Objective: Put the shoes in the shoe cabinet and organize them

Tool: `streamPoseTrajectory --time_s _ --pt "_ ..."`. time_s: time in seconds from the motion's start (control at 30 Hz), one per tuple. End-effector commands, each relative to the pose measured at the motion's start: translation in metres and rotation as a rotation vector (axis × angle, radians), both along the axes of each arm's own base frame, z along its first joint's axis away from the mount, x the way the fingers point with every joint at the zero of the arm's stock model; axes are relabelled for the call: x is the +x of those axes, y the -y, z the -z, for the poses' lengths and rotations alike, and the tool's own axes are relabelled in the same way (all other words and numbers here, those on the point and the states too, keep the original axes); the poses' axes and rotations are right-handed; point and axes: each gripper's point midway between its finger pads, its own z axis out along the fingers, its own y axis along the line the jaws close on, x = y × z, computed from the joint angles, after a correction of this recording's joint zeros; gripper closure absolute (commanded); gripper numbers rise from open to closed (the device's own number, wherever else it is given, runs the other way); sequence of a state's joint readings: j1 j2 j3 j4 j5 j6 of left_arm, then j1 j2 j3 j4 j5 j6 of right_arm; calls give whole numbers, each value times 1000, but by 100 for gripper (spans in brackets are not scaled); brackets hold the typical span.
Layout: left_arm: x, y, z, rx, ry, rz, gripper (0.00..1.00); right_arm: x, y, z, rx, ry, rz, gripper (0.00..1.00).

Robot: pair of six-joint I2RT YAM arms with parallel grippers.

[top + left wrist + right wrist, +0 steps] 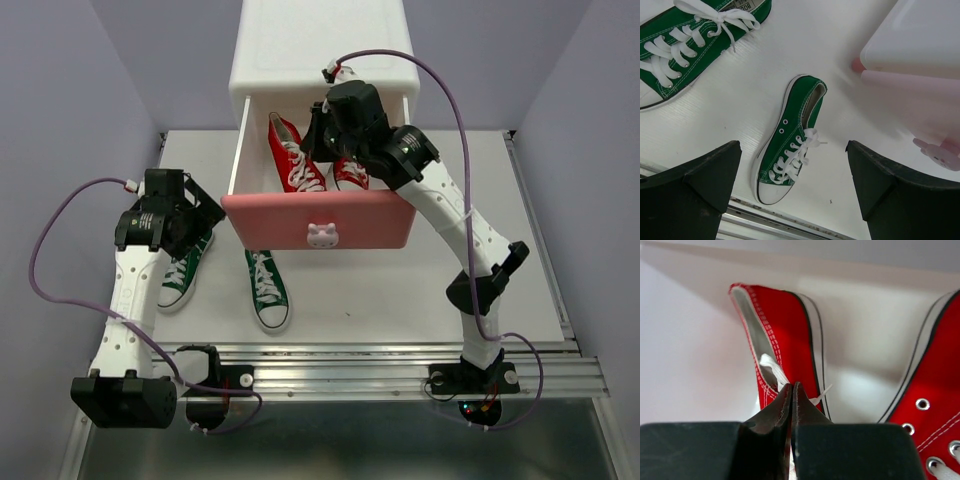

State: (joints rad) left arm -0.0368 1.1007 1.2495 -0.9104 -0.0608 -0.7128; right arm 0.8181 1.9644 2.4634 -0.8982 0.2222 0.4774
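The white shoe cabinet (320, 50) stands at the back with its pink drawer (320, 222) pulled out. Two red shoes (292, 152) (350, 175) lie inside the drawer, the right one partly hidden by my right arm. My right gripper (325, 135) hangs in the drawer, shut, its tips (792, 386) pressed together just above one red shoe (785, 335) by its white lace; the other red shoe (935, 390) lies beside it. Two green shoes (268, 290) (183, 275) rest on the table. My left gripper (792, 150) is open above one green shoe (790, 145), with nothing between its fingers.
The drawer front carries a white bunny knob (321, 234) and juts over the table's middle (910, 95). The second green shoe (685, 45) lies under my left arm. A metal rail (400, 360) runs along the table's near edge.
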Motion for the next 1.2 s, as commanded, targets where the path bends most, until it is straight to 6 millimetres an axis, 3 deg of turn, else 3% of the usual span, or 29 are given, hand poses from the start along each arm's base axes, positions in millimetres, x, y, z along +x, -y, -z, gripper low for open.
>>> streamPoseTrajectory --time_s 0.0,0.13,0.27,0.43,0.57,0.77,0.93,0.97,1.1,1.17 --pt "-5 -5 1 11 7 -14 1 -1 -18 -75 267 127 -28 99" --pt "-6 -5 2 12 2 -13 1 14 -7 -66 249 119 85 99" --pt "-8 -6 3 20 -5 -16 1 28 19 -60 265 93 287 99" --pt "-11 -7 5 23 -16 -20 1 14 9 -72 328 99 349 99" --pt "-12 -7 5 22 -16 -21 1 19 17 -75 412 80 444 99" --pt "-15 -7 5 27 -25 -17 1 20 14 -102 572 92 452 99" --pt "-20 -7 8 25 -36 -15 1 18 24 -128 736 91 508 99" --pt "-22 -6 9 21 -38 -14 1 18 19 -144 792 114 469 99" --pt "-26 -5 12 8 -40 -17 1 13 9 -166 913 105 404 99" --pt "-27 -4 12 4 -40 -18 1 13 7 -162 903 98 400 99"
